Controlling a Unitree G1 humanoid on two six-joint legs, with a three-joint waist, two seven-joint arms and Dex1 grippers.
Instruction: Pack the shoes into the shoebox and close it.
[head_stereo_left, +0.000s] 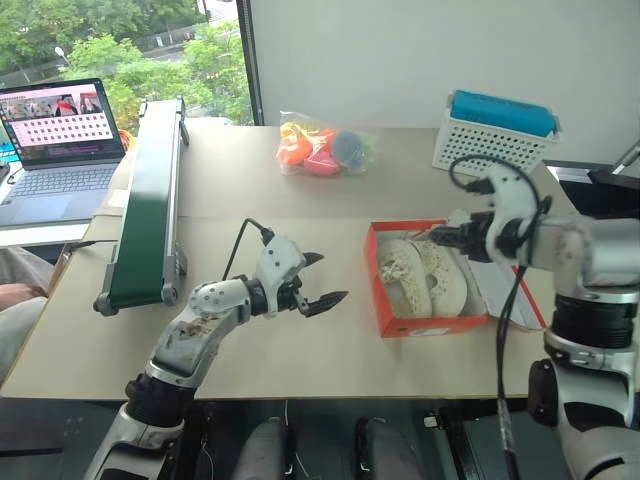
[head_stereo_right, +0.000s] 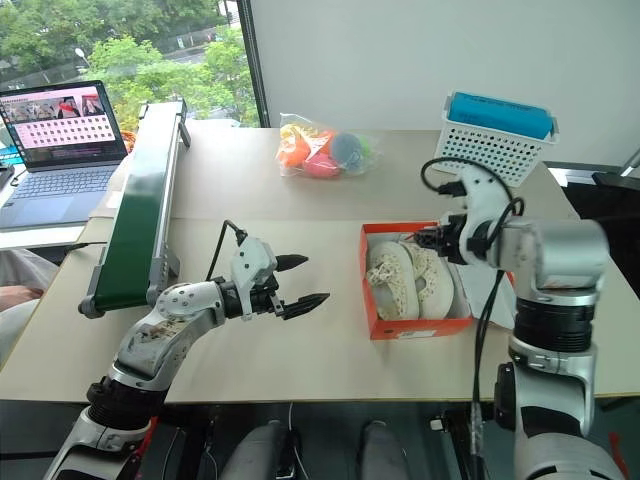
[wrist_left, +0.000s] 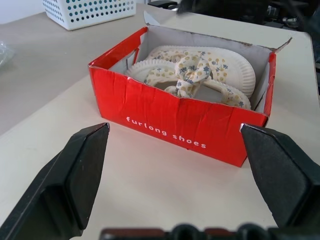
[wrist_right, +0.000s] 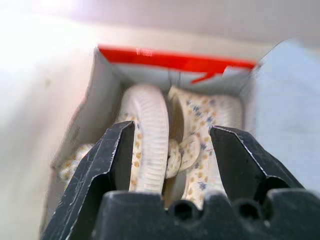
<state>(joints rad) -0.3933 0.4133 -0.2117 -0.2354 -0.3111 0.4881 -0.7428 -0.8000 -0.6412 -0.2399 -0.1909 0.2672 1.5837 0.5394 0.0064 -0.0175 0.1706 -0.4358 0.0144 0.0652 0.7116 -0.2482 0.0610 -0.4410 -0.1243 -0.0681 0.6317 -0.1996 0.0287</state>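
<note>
Two cream shoes (head_stereo_left: 425, 275) are lying side by side inside the red shoebox (head_stereo_left: 432, 323), which is sitting on the table (head_stereo_left: 300, 200) toward its right side with its top open. One shoe is resting on its side, its ribbed sole facing the other, and both are carrying a small flower print. White lettering is running along the box wall that is facing the left end effector (head_stereo_left: 322, 280).

That left end effector is hovering above the table just left of the box, pointing at it, its two black fingers (wrist_left: 80, 170) standing wide apart and holding nothing. The right end effector (head_stereo_right: 425, 238) is hanging over the far right part of the box, above the shoes; in the right wrist view its fingers (wrist_right: 112, 160) are spread apart with the shoes showing between them, gripping nothing.

Behind the box, a white perforated basket (head_stereo_left: 490, 145) with a teal top is standing near the wall, and a clear bag of orange and blue toys (head_stereo_left: 322, 148) is lying to its left. A green conveyor belt (head_stereo_left: 148, 205) is stretching along the left side of the table, beside an open laptop (head_stereo_left: 55, 150).
</note>
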